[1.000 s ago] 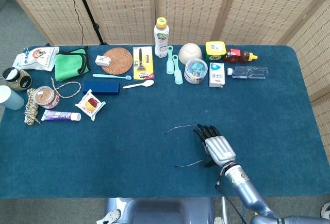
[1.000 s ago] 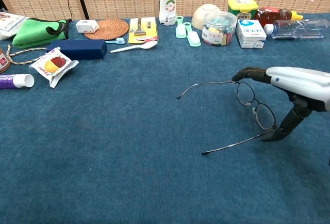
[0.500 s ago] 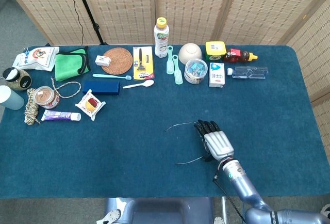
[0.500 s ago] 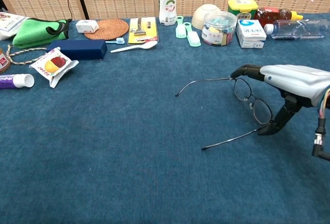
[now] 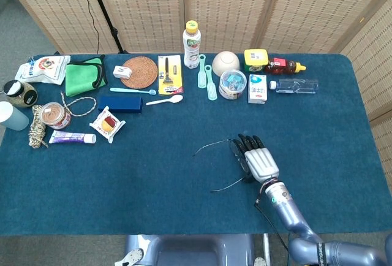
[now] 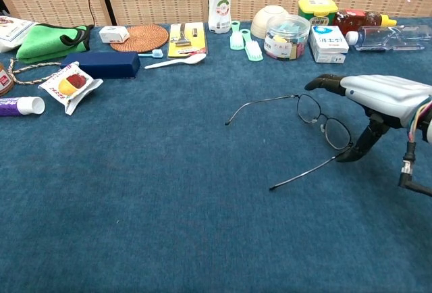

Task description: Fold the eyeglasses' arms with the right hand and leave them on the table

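Thin wire eyeglasses (image 6: 322, 125) stand on the blue table (image 6: 169, 205) right of centre, with both arms spread open and pointing left. My right hand (image 6: 378, 94) reaches over the front frame from the right. Its thumb touches the near hinge and its fingers arch over the far hinge, so the frame sits between them. In the head view both lenses show beside the right hand's fingers, along with the two thin arms. The left hand is in neither view.
Along the table's back edge stand a bottle (image 5: 192, 44), a bowl (image 5: 225, 61), a clear jar (image 5: 233, 84) and small boxes (image 5: 257, 88). A navy case (image 5: 120, 103), a snack packet (image 5: 108, 123) and toothpaste (image 5: 72, 137) lie at the left.
My right hand has moved away from me across the table. The eyeglasses went with it and turned slightly. Their arms are still spread open.
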Controlling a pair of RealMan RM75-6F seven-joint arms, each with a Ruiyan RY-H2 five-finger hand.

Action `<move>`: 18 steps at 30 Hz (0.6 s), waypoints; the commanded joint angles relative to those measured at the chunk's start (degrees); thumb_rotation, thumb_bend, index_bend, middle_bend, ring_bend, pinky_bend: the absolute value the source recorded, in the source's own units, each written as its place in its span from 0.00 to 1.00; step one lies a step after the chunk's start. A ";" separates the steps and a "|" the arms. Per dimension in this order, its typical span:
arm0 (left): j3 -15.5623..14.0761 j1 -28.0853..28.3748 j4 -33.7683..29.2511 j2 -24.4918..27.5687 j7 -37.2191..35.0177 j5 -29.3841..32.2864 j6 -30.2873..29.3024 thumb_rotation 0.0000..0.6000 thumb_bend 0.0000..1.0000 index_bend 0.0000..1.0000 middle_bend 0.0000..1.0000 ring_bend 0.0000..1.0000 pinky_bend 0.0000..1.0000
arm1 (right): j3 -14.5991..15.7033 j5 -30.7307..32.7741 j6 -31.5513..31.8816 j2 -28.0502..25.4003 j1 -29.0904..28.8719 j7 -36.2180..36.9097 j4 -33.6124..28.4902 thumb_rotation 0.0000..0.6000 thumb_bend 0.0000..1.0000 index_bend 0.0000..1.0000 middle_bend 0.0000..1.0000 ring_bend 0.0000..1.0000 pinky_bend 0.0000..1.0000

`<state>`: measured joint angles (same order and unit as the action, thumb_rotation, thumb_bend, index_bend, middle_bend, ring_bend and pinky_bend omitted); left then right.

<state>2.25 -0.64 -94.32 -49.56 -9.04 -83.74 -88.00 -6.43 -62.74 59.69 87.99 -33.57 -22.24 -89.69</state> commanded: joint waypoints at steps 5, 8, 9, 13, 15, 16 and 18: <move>0.02 -0.11 -0.38 0.23 0.33 0.14 -0.13 0.94 0.44 0.09 0.10 0.10 0.00 | -1.94 -0.69 -1.16 1.15 -1.31 2.38 5.71 1.00 0.00 0.05 0.00 0.00 0.00; 0.04 -0.13 -0.61 0.26 0.48 0.16 -0.18 0.94 0.44 0.09 0.10 0.10 0.00 | -2.21 -0.85 -1.69 0.42 -1.60 2.65 6.45 1.00 0.00 0.05 0.00 0.00 0.00; 0.04 -0.13 -0.64 0.26 0.53 0.19 -0.17 0.94 0.44 0.09 0.10 0.10 0.00 | -2.11 -0.83 -1.75 -0.06 -1.54 2.45 6.08 1.00 0.00 0.05 0.00 0.00 0.00; 0.01 -0.07 -0.68 0.28 0.67 0.26 0.05 0.94 0.44 0.09 0.10 0.10 0.00 | -1.37 0.64 -2.66 -2.40 -1.36 0.29 2.95 1.00 0.00 0.06 0.00 0.00 0.00; 0.02 0.02 -0.68 0.24 0.74 0.22 0.14 0.94 0.44 0.09 0.10 0.10 0.00 | -0.96 2.27 -3.33 -3.68 -1.47 -1.75 1.02 1.00 0.00 0.08 0.00 0.00 0.00; 0.02 0.06 -0.69 0.21 0.75 0.16 0.18 0.94 0.44 0.09 0.10 0.10 0.00 | -0.77 3.51 -3.72 -4.43 -1.60 -3.08 -0.27 1.00 0.00 0.09 0.00 0.00 0.00; 0.04 0.14 -0.67 0.15 0.75 0.06 0.22 0.94 0.44 0.09 0.10 0.10 0.00 | -0.65 5.59 -4.06 -5.43 -1.87 -5.04 -2.33 1.00 0.00 0.11 0.00 0.00 0.00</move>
<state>2.29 -0.52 -95.00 -49.39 -8.30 -83.67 -87.80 -7.49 -59.24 56.35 83.99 -35.16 -25.21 -89.91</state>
